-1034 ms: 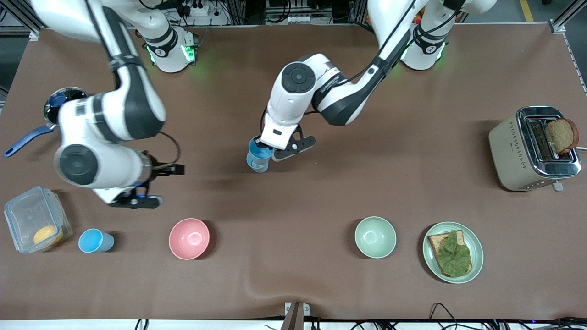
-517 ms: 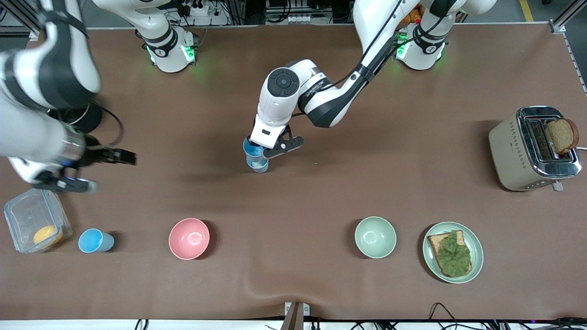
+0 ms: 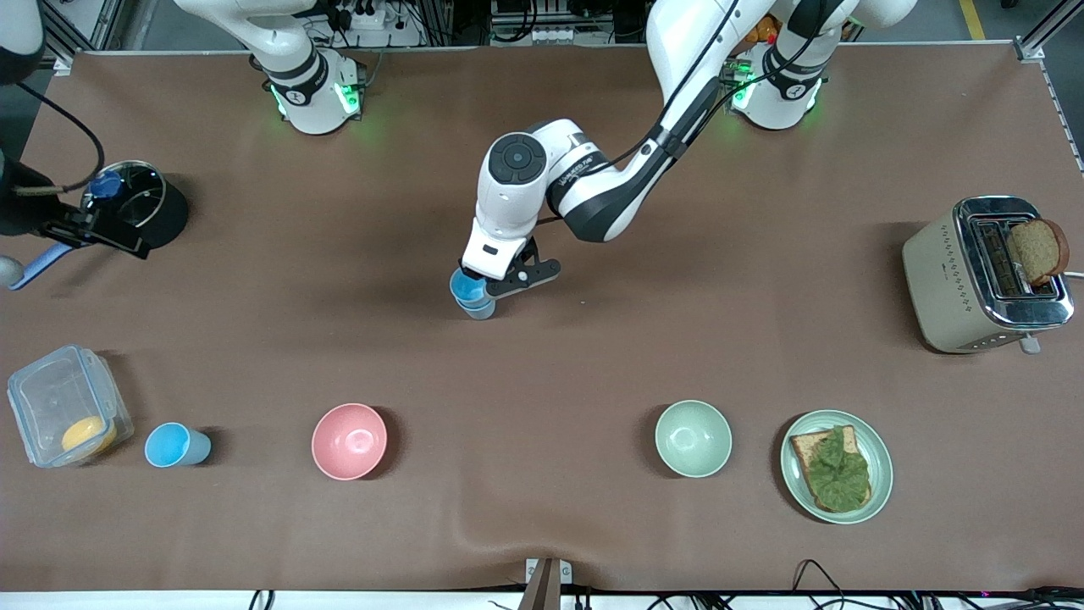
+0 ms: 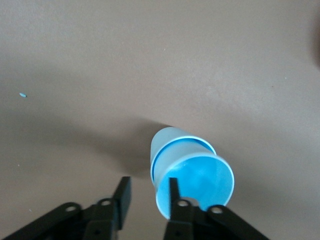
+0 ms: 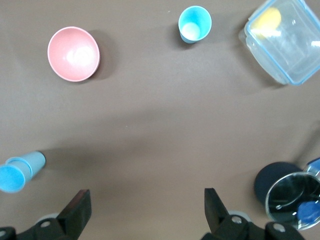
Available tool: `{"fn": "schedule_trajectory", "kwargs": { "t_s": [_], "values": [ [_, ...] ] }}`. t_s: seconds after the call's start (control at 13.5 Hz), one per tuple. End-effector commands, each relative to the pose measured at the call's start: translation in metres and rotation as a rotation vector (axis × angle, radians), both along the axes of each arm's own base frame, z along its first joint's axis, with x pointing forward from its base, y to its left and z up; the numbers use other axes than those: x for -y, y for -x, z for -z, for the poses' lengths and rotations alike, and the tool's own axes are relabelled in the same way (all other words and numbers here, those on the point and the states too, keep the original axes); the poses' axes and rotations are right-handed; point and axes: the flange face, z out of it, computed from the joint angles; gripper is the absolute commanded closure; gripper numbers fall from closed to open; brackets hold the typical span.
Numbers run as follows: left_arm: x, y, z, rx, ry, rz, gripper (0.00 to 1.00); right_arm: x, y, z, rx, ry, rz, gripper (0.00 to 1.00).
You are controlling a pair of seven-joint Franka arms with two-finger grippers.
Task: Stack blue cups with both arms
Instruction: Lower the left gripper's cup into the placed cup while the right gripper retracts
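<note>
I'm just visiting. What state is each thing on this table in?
Stacked blue cups: one nested in the other, upright mid-table.
Lone blue cup: upright, empty, unstacked.
Left gripper: open, straddling the stack's rim.
Right gripper: open, up near the pot.
Pink bowl: empty.
Green bowl: empty.
Toaster: bread slice sticking up.
Plate: holds bread with greens.

Smooth plastic cups point(image 3: 474, 295), matt tabletop point(image 3: 593, 356)
</note>
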Motion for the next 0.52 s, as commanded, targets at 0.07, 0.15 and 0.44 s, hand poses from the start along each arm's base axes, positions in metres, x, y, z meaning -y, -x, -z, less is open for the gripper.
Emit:
{"fn": "schedule_trajectory", "kwargs": {
  "t_s": [0.07, 0.15, 0.44],
  "values": [
    [-0.032, -0.019, -0.043, 0.019, -0.094, -0.002, 0.00, 0.012, 0.009, 0.000, -0.001, 0.008, -0.050, 0.00],
    [-0.059, -0.036, -0.073, 0.013, -0.122, -0.038, 0.00, 0.015, 0.008, -0.002, 0.012, 0.009, -0.045, 0.00],
    [-0.219, -0.092, -0.182, 0.005, -0.368, 0.111, 0.00, 0.011, 0.002, -0.005, 0.054, 0.015, -0.052, 0.00]
  ]
}}
